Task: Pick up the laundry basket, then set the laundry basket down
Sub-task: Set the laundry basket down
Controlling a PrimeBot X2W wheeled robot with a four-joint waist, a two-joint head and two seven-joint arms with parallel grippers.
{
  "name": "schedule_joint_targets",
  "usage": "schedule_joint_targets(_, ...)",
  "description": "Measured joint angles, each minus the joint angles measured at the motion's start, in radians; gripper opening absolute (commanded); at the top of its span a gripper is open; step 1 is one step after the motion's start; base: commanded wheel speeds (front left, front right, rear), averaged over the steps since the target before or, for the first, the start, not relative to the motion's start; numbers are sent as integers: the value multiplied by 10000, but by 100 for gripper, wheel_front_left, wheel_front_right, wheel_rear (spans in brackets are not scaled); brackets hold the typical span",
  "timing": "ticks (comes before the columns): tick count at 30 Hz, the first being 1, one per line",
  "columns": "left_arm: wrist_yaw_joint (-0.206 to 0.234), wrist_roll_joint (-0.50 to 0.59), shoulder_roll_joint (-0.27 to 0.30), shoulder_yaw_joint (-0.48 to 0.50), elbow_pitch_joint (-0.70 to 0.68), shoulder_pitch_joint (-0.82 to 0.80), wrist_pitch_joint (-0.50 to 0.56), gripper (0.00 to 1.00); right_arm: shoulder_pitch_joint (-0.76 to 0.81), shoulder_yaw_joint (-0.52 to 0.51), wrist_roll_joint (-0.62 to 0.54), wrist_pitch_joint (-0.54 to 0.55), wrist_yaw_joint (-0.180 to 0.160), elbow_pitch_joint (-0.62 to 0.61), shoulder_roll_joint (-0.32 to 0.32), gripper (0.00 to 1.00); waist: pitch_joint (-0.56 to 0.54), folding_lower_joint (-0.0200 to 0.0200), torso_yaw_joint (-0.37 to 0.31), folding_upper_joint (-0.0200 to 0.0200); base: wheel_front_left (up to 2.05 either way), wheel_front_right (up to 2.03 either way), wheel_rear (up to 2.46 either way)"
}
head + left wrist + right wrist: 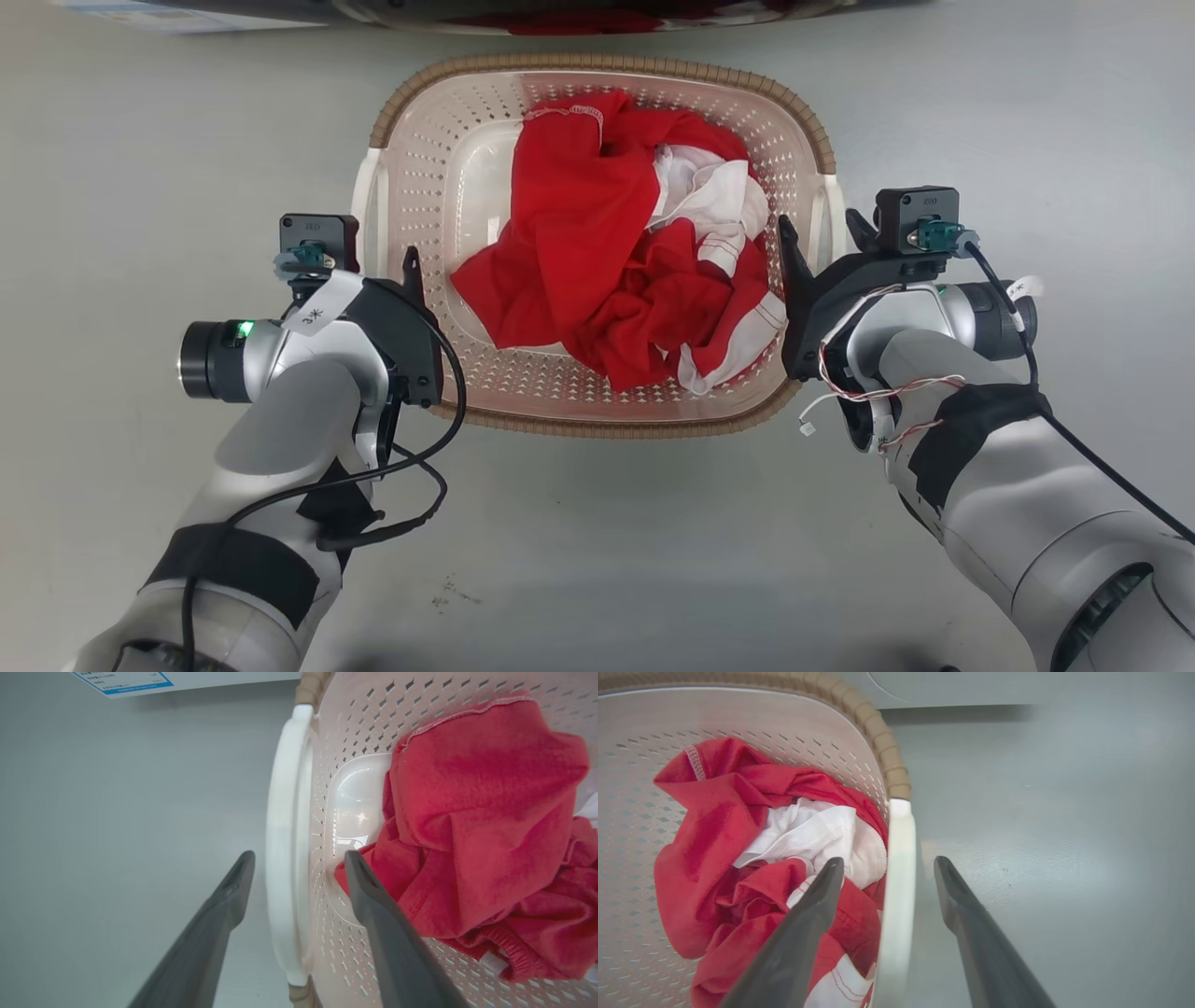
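The left gripper [299, 858] has its outer finger hidden beneath the wrist camera block in the head view. The left wrist view settles it: the jaws are spread, one dark tapered finger outside the left handle [281, 788] and one inside the basket wall, with a gap on each side. The right gripper [888, 862] stands the same way, jaws spread astride the right handle [901, 830], touching neither face as far as can be seen.

The laundry basket [434, 159] stands on the grey floor [140, 187] between the two arms, its far rim just short of a pale-edged shape [579, 14] that the top of the head view cuts off. No edge or corner of the floor can be seen. The basket's underside is hidden, so its contact with the floor cannot be checked directly.

The basket is a rounded rectangle of cream plastic, its walls pierced with rows of small slots and its bottom panel smooth and glossy. A brown ribbed, woven-look band runs round the rim, broken at each side by a smooth white handle bar. A crumpled red garment [597, 261] with stitched hems lies heaped toward the right side, covering much of the bottom, and folds of white cloth [714, 196] are tangled in it. A paper label with a blue border [126, 681] is cut off, its print too small to read.
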Motion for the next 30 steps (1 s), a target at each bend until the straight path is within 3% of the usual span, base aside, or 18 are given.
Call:
schedule_joint_targets(20,-25,-215,-10,207,109,575,-608,100,54,94,-198,-405,0,782,15,100,-1701,0,41,0,0,0,0)
schedule_joint_targets(30,-407,-242,-19,215,8,1026,-1133,100,488,-267,-186,-527,213,752,-161,100,-3085,-1,115,-1,0,0,0)
